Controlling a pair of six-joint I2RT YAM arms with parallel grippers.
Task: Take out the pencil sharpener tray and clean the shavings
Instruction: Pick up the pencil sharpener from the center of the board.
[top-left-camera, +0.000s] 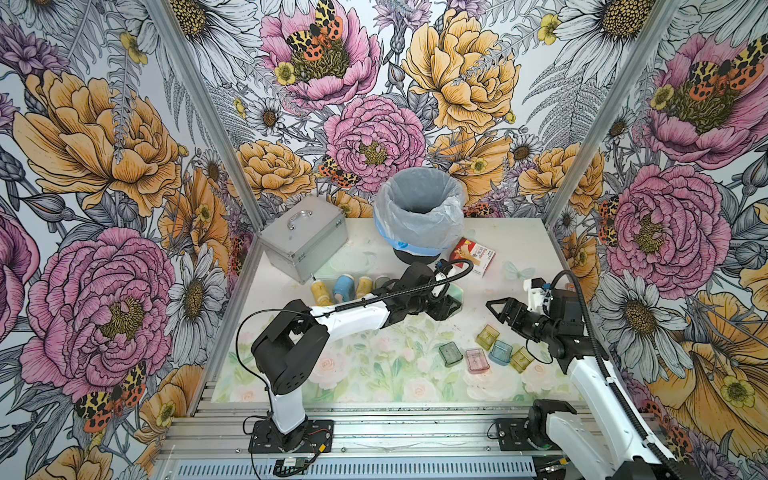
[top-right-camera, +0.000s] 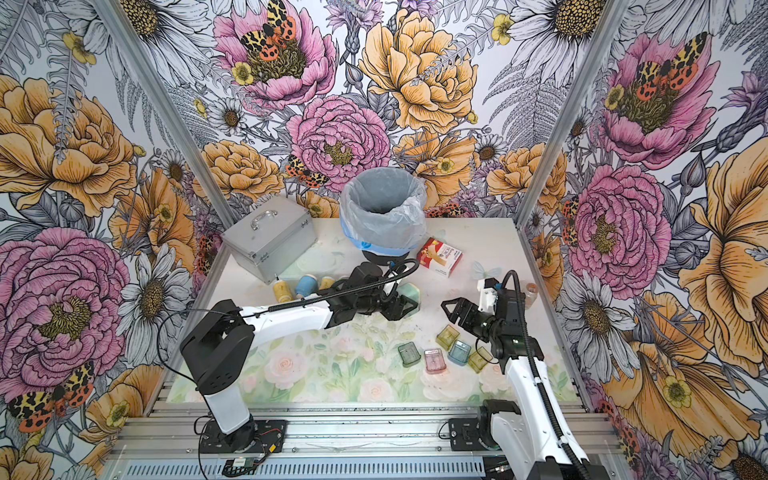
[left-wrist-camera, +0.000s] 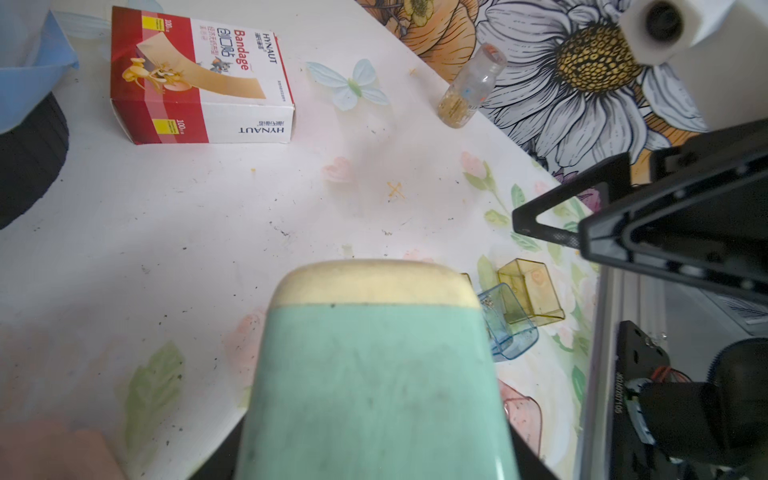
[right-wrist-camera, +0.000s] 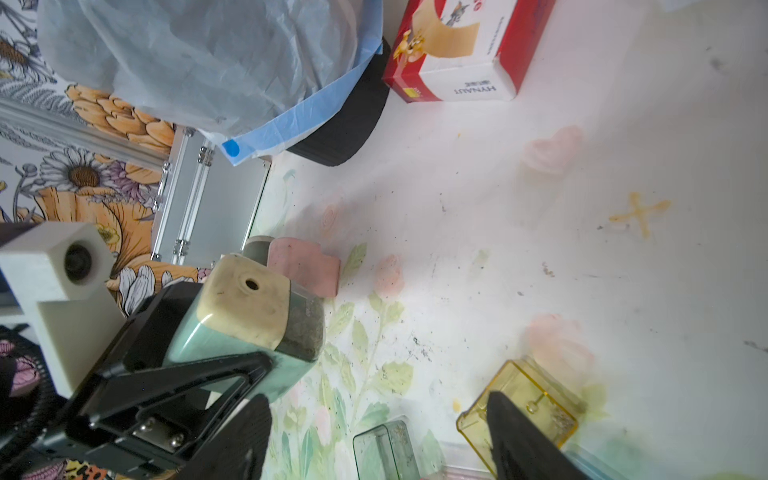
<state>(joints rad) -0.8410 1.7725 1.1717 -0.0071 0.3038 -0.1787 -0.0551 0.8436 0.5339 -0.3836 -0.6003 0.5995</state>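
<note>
1. Pencil sharpener tray (right-wrist-camera: 306, 328): a dark, see-through drawer seated in the side of the mint-green pencil sharpener (right-wrist-camera: 245, 307), just beside its cream front face. It looks packed full.
2. That sharpener is over the middle of the surface (top-left-camera: 374, 257), clamped across its body by the left claw (top-left-camera: 451, 305). It clears the surface.
3. The right claw (top-left-camera: 498, 315) hangs near it, jaws spread wide with nothing between them, close to the loose translucent trays (top-left-camera: 476, 353).
4. Handling, as a judgement: the tray is thin hard plastic, so it should be light and stiff, and probably smooth enough to slip. A hard squeeze could bow or crack its walls.
5. The best hold looks to be the tray's exposed outer end, pinched across its narrow faces. The pull should run straight along the slot while the left claw braces the body.
6. It probably sits by friction and may come free with a jerk. Keep it level, or the fill will spill onto the surface, where shavings (right-wrist-camera: 419, 349) already lie scattered.
7. The lined waste bin (top-left-camera: 411, 232) stands at the back and is the likely place to tip it.
</note>
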